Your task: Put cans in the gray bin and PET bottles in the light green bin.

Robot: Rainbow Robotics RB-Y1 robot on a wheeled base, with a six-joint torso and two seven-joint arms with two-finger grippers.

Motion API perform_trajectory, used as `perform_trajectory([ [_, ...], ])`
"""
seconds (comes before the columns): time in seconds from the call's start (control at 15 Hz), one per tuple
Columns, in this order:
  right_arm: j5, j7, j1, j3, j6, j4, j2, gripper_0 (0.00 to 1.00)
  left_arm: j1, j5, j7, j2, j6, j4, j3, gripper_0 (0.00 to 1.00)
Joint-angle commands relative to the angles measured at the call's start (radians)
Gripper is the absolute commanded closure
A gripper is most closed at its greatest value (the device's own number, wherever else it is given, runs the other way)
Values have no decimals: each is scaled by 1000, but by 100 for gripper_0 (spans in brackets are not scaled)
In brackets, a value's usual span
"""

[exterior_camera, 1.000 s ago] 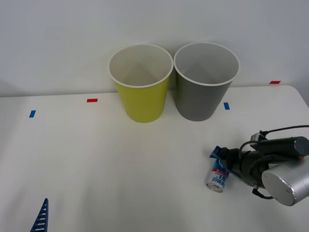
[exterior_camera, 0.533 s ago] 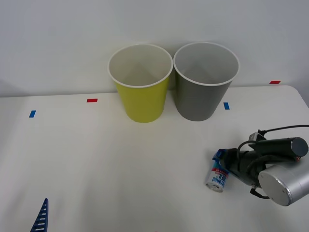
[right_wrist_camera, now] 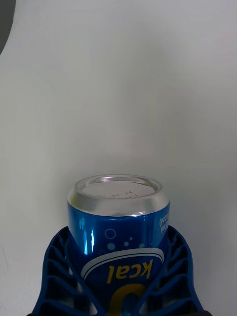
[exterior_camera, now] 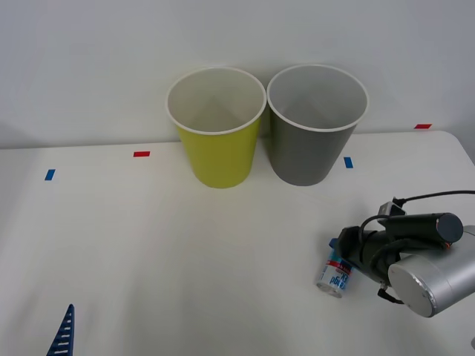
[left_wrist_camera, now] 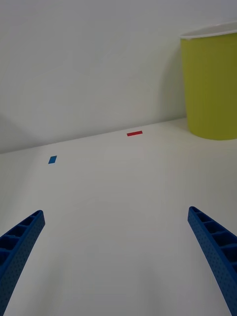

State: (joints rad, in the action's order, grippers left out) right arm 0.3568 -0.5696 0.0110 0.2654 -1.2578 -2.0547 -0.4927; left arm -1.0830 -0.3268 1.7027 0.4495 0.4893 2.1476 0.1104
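A small blue can with silver ends lies on its side on the white table at the front right. My right gripper is shut on the can, and its blue fingers bow around both sides of it. The light green bin and the gray bin stand upright side by side at the back, both with nothing visible inside. My left gripper hangs open over bare table at the front left, far from the can. PET bottles are out of view.
Small blue tape marks and red tape marks lie on the table near the back wall. The light green bin stands well beyond my left gripper. The table's right edge runs close to my right arm.
My right arm has shifted slightly left and toward the front, and its fingers have closed in on the can, which moved a little with them. The left arm has not moved.
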Motion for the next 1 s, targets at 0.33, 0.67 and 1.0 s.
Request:
perform_trajectory([
  [0.33, -24, -294, -52, -67, 15, -91, 55, 100, 0, 0, 0, 0, 0, 0, 0, 0],
  [0.67, -79, -648, -123, -137, 57, -174, 141, 100, 0, 0, 0, 0, 0, 0, 0, 0],
  [1.0, -142, -952, -131, -150, 83, -209, 223, 100, 0, 0, 0, 0, 0, 0, 0, 0],
])
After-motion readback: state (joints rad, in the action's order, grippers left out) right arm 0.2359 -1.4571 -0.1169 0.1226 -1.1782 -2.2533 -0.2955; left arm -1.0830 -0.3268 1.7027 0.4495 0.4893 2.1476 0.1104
